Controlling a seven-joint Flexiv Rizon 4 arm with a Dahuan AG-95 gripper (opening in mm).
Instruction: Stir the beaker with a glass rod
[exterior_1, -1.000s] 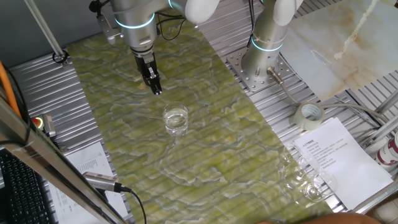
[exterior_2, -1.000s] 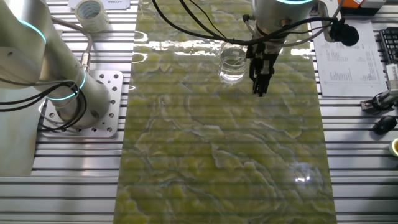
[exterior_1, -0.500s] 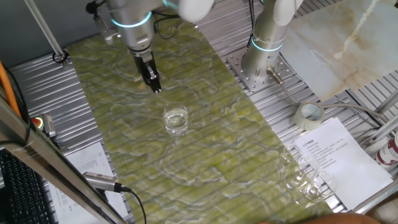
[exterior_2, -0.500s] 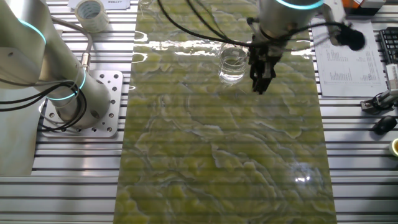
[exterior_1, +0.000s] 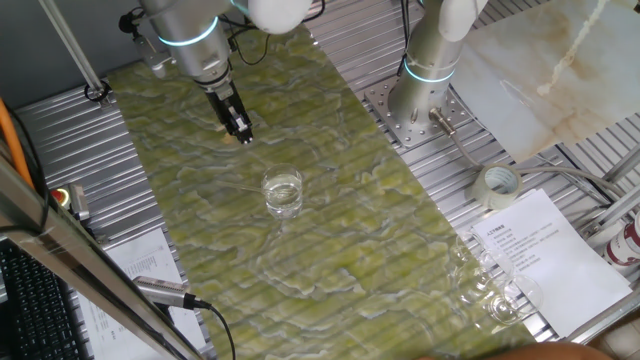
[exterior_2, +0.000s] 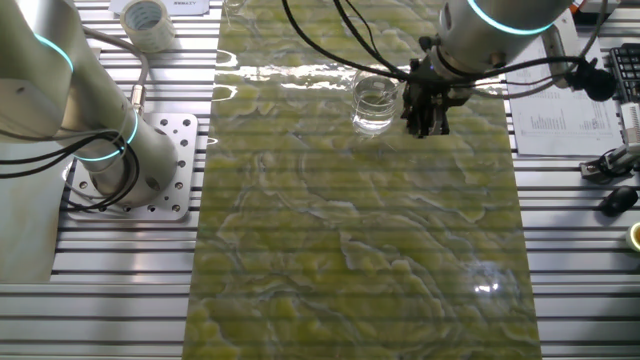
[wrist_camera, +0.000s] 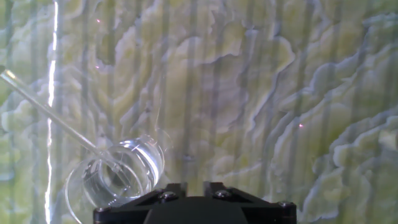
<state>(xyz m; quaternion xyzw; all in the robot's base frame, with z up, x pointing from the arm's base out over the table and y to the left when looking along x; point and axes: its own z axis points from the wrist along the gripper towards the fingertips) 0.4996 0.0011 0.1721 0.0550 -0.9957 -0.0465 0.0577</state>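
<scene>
Beside beaker (exterior_1: 283, 192), end effector (exterior_1: 240, 131) empty

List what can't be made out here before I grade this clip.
- Gripper opening: small and dark in both fixed views. Only the hand view shows its two fingers at the bottom edge, a small gap between them.
- Glass rod: thin, clear and hard to make out in either fixed view. Its upper end meets the hand view's left edge.
- Beaker contents: clear glass and glare hide any liquid level.
</scene>
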